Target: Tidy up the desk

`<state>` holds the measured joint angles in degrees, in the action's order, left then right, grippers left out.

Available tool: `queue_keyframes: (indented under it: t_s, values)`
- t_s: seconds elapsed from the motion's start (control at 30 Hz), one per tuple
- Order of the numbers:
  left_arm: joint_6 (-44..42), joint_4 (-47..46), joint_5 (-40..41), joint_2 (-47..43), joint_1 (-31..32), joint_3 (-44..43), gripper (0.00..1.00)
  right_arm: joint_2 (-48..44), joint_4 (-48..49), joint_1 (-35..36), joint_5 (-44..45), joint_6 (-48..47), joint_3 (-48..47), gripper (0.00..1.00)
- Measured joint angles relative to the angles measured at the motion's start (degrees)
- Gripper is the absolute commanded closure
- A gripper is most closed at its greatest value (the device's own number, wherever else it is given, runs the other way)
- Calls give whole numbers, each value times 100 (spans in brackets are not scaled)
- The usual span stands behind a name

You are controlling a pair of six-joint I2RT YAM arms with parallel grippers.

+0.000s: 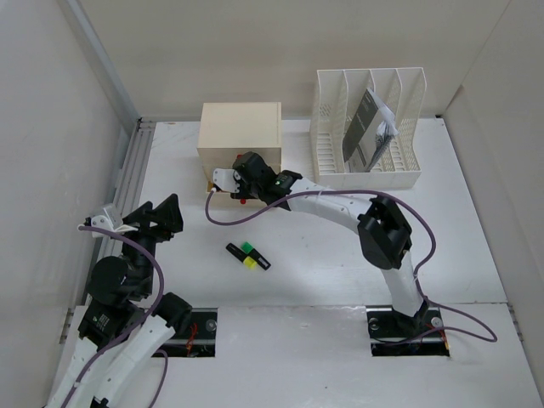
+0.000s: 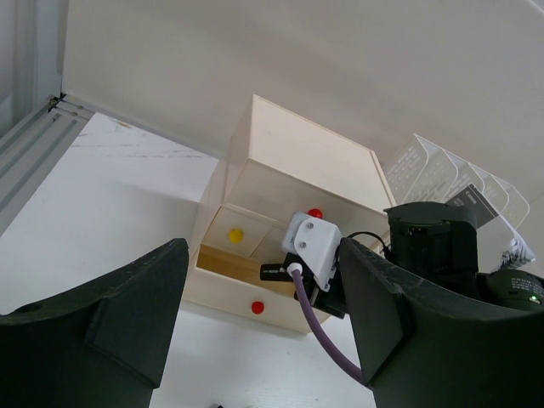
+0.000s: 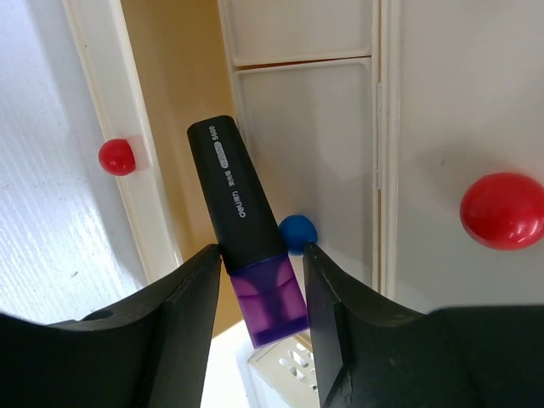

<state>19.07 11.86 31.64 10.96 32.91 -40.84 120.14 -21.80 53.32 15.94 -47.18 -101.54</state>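
The right arm (image 1: 340,208) reaches to the beige drawer box (image 1: 240,127), which stands at the far edge of the counter (image 1: 323,272), left of the middle. The right jaws are letting go of a purple highlighter (image 3: 242,212) at its cap end, so the black body sticks out over the open bottom drawer (image 2: 229,265).

The drawer is only partly pulled out, so the gap looks narrow. If the highlighter drops at a slant, its free end could catch the drawer's front wall beside the red knob (image 3: 116,157) or the drawer faces above. It could then tip out onto the counter. Going lower could also nudge the light box backward.

A green highlighter (image 1: 246,249) and a yellow highlighter (image 1: 254,262) lie side by side mid-counter, not yet put away. The left arm (image 1: 127,280) waits near the left edge, its jaws spread and empty.
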Motion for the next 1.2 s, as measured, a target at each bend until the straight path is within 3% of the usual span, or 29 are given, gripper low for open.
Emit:
queue_keyframes:
  t_s: [0.83,0.93,1.1,1.2]
  values:
    - [-2,0,-4,0,0,0,31,-7,-70,4,-24,192,0,44]
    - [-2,2,-7,0,0,0,31,-74,-168,31,-133,352,0,51]
    - [-2,0,-7,0,0,0,31,-570,-570,114,-951,1029,42,79]
    - [0,0,-7,-2,0,0,31,-1196,-555,149,-1690,1563,466,81]
